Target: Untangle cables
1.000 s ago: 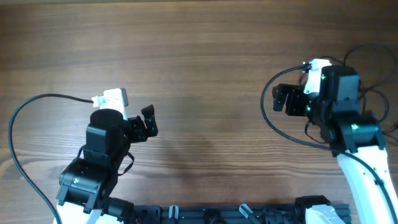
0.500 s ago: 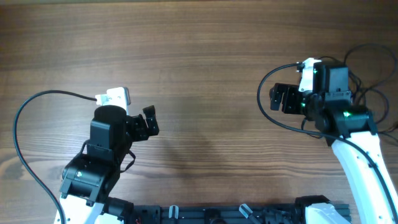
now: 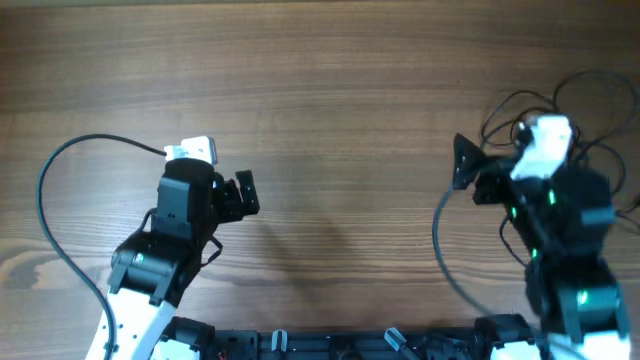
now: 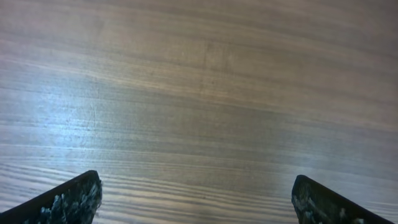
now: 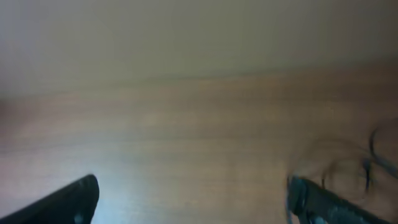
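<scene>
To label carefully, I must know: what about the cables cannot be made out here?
Overhead: the cables pass behind the right arm and off the right edge; their crossings are hidden.
Right wrist: only blurred loops at the right edge.
Left wrist: bare table, no cables.
Plugs: too small anywhere.

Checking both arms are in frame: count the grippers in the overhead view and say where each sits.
2. The left gripper is at lower left, open. The right gripper is at the right side, open, beside the thin cables. No further gripper seems hidden.
</scene>
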